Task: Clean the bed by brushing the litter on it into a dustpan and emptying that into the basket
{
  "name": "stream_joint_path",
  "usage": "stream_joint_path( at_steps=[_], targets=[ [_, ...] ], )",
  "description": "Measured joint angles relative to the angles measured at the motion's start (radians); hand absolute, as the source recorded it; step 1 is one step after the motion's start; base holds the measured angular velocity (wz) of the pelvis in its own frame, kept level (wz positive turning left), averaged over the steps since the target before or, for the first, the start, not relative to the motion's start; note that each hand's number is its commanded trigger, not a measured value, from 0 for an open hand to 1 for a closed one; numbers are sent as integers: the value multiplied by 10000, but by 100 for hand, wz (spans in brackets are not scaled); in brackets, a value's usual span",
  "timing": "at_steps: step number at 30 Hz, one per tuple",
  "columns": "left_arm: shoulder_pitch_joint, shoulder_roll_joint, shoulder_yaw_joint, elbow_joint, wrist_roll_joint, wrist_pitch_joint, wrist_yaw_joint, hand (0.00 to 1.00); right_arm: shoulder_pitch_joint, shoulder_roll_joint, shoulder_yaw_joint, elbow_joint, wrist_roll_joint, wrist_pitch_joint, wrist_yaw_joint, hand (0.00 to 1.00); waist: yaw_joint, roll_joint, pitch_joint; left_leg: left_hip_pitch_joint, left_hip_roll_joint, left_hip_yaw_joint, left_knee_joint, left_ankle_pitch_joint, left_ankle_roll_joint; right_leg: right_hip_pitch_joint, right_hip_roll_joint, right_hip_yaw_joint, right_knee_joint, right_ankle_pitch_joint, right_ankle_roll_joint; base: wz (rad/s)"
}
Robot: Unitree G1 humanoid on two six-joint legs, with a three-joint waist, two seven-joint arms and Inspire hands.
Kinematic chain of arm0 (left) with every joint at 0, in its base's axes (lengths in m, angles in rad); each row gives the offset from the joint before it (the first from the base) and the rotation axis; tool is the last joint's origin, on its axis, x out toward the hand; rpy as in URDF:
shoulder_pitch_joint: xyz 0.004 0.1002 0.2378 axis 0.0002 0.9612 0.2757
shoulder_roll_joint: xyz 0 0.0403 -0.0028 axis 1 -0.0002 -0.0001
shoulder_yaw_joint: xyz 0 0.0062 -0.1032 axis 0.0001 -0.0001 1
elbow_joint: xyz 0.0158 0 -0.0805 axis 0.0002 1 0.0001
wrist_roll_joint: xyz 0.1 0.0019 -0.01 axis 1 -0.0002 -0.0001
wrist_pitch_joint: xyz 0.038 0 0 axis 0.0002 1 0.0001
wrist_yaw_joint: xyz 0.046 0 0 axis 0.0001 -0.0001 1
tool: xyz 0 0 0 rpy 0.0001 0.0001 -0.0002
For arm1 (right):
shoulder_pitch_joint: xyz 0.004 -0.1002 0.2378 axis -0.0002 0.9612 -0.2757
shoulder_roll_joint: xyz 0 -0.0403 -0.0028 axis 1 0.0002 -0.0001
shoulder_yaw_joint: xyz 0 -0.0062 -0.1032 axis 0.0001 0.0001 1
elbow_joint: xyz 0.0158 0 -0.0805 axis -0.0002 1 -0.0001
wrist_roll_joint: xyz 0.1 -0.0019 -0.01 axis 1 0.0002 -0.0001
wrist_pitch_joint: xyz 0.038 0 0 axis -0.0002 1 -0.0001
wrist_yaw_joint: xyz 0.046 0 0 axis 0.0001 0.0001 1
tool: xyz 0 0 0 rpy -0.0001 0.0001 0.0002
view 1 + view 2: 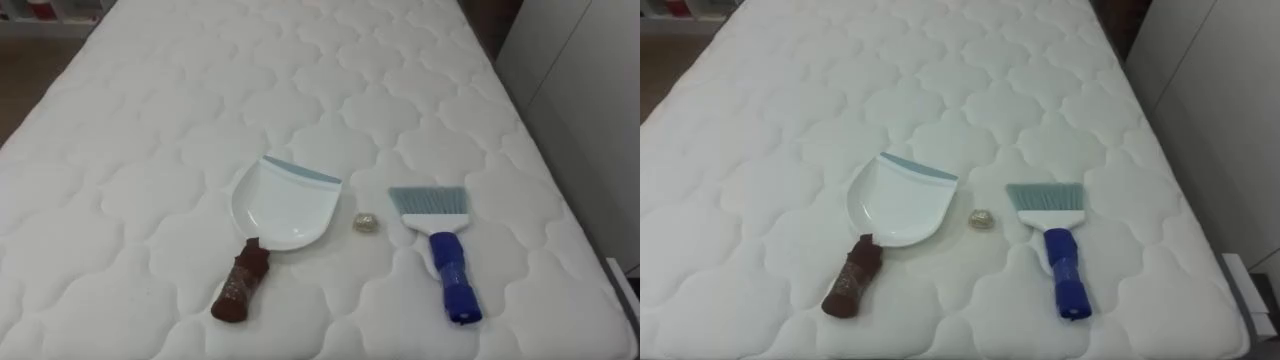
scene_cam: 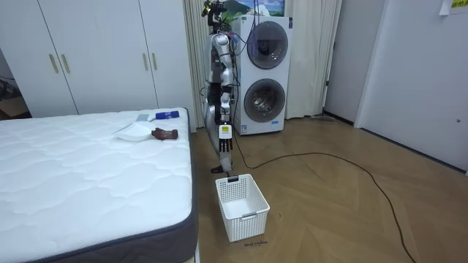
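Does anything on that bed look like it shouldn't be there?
Yes. A small crumpled scrap lies on the bare white mattress, apart from and between a white dustpan and a blue-handled brush. It looks like litter. The two cleaning tools are themselves unusual things to find on a bed. Nothing looks spilled or damaged.

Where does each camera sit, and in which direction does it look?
Left eye view: on the robot's head, looking down along the mattress at the dustpan, a small crumpled scrap and the brush.
Right eye view: same head, slightly to the right, same downward look at the same things.
Room view: off the mattress's long side, facing the wardrobe and washing machines; the whole robot stands at the mattress's end, left hand hanging, near a white basket.
Shared: all three show dustpan and brush on the mattress.
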Motion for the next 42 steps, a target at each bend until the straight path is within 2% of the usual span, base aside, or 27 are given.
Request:
stream_joint_path(
  at_steps=[4,11,17,21,24,29,33,36,38,42],
  targets=[
    [2,3,7,-20,6,-16,5,0,2,-4,-3,2,-2,-151,-127,0,-6,8,-7,19,-2,-5,17,1,0,39,-8,-26,-3,0,0,0],
    [-51,3,69,-44,8,-27,74,0,5,-13,-10,-1,152,-174,-342,0,25,11,1,21,-5,-7,31,0,0,47,-18,-52,-18,0,0,0],
    [-49,13,384,-49,27,-326,779,0,-120,-52,-64,32,563,-509,-1023,0,40,22,3,0,-6,-45,10,1,0,79,-39,-231,-98,0,0,2],
    [-27,8,734,-300,250,-692,1721,0,-131,-55,-182,30,649,-848,-1545,0,44,38,-2,-30,-11,-99,-15,1,0,84,-40,-300,-158,1,0,4],
    [48,4,911,-1116,363,-896,2492,0,-109,-55,-182,26,854,-1051,-1828,0,42,22,32,-74,-11,-137,-1,1,-1,69,-40,-343,-167,0,0,5],
    [-79,9,1050,-2312,350,-1634,3736,0,-107,-62,-176,28,928,-1373,-1906,0,40,31,35,-81,-14,-132,-20,3,-2,54,-40,-391,-180,0,0,0],
    [-156,-14,1075,-3054,358,-2029,4329,0,-113,-63,-180,26,926,-1685,-1956,0,25,-3,15,-87,-7,-95,-40,9,-5,22,-38,-397,-203,1,-1,-3],
    [-224,-41,1068,-3689,363,-2465,4702,0,-113,-65,-182,15,925,-1935,-1955,0,36,-28,-1,-82,-7,-63,-39,13,0,39,-36,-387,-300,14,-2,-1],
    [-251,-45,1043,-4081,347,-2575,4881,0,-115,-64,-180,6,931,-2060,-1950,0,33,-24,-4,-103,-8,-60,-37,14,0,42,-36,-388,-327,14,-1,0],
    [-291,-25,542,-5267,344,-2866,5290,0,-218,-65,-179,7,1061,-2137,-1937,0,23,-38,-42,-172,-15,-50,3,21,7,14,-50,-461,-357,14,-1,0]
  ],
)
